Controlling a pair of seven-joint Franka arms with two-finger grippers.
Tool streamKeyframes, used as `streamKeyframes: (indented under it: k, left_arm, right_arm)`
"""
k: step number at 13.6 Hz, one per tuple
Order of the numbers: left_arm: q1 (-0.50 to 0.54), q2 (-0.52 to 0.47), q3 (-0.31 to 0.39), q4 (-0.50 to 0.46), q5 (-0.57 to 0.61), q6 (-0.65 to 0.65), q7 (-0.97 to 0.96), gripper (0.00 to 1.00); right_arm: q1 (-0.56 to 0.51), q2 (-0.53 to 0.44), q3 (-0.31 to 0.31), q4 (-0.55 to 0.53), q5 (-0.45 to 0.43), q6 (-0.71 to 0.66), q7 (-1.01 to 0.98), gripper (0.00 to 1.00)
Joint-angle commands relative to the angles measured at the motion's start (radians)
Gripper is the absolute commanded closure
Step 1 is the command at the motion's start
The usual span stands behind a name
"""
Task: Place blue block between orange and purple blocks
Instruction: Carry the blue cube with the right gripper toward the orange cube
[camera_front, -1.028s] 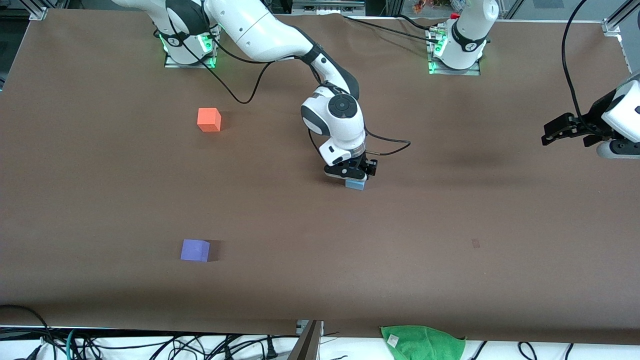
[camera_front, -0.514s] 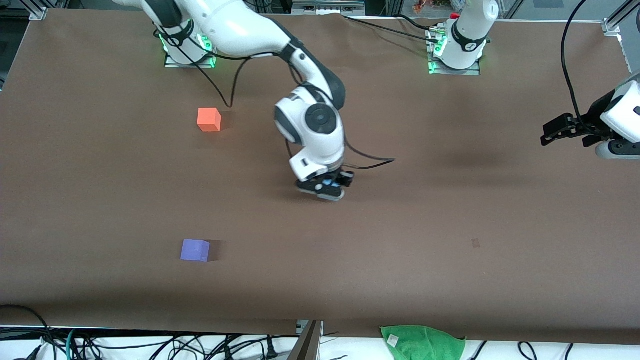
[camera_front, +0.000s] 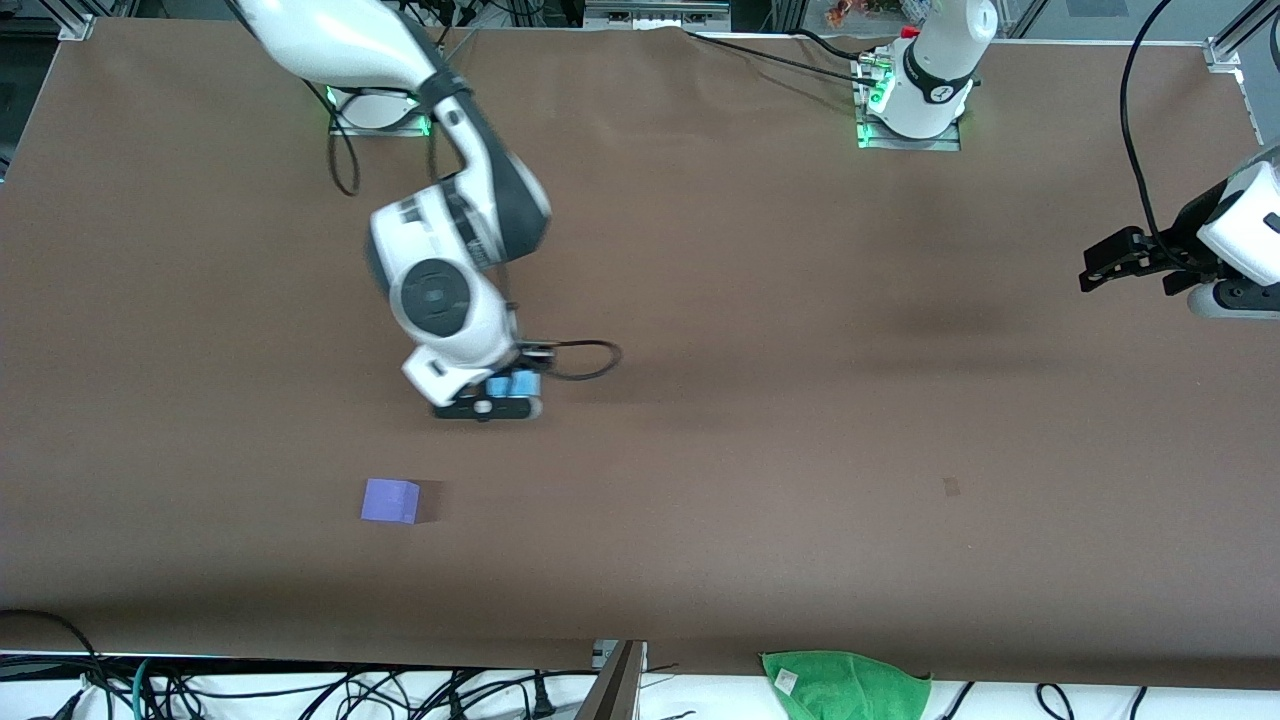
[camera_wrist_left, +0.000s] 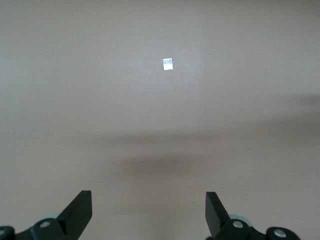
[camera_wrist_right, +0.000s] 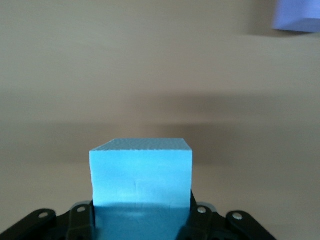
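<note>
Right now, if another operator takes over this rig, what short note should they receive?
Right gripper: shut on the small sky-blue matte cube, in the air over bare table.
Left gripper: open, waiting at the left arm's end of the table.
Violet-purple matte cube: on the table, nearer the front camera. The orange cube is hidden by the right arm.
Done: blue cube picked up.
Left: set it down between the other two and release.

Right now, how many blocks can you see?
2. The blue block is held in the right gripper above the table; the purple block sits nearer the camera. The orange one may be hidden by the arm.
</note>
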Motion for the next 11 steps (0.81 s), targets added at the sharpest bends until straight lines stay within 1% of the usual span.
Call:
streamKeyframes:
  k: [1, 2, 3, 4, 5, 7, 8, 11]
  left_arm:
    - [-0.005, -0.006, 0.006, -0.003, -0.02, 0.0, 0.026, 0.0]
    - [-0.005, -0.006, 0.006, -0.003, -0.02, -0.009, 0.026, 0.0]
    - [-0.005, -0.006, 0.006, -0.003, -0.02, -0.009, 0.026, 0.0]
    - [-0.005, -0.006, 0.006, -0.003, -0.02, -0.01, 0.026, 0.0]
    - [-0.005, -0.006, 0.006, -0.003, -0.02, -0.011, 0.026, 0.0]
    - [-0.009, -0.008, 0.004, -0.002, -0.02, -0.011, 0.024, 0.0]
    - [-0.009, -0.006, 0.004, -0.002, -0.02, -0.011, 0.024, 0.0]
    - [-0.011, -0.006, 0.003, 0.004, -0.02, -0.011, 0.023, 0.0]
  right_arm:
    - [0.006, -0.141, -0.07, -0.316, 0.014, 0.155, -0.112, 0.61]
    - [0.006, -0.147, -0.107, -0.365, 0.016, 0.194, -0.154, 0.61]
    - [0.005, -0.146, -0.131, -0.384, 0.019, 0.209, -0.18, 0.6]
    - [-0.001, -0.143, -0.139, -0.398, 0.019, 0.22, -0.182, 0.6]
    - [-0.021, -0.138, -0.141, -0.421, 0.027, 0.254, -0.182, 0.6]
    - [-0.033, -0.131, -0.141, -0.508, 0.088, 0.377, -0.185, 0.6]
    - [-0.032, -0.132, -0.141, -0.54, 0.09, 0.416, -0.185, 0.6]
    - [-0.032, -0.138, -0.138, -0.563, 0.091, 0.429, -0.185, 0.6]
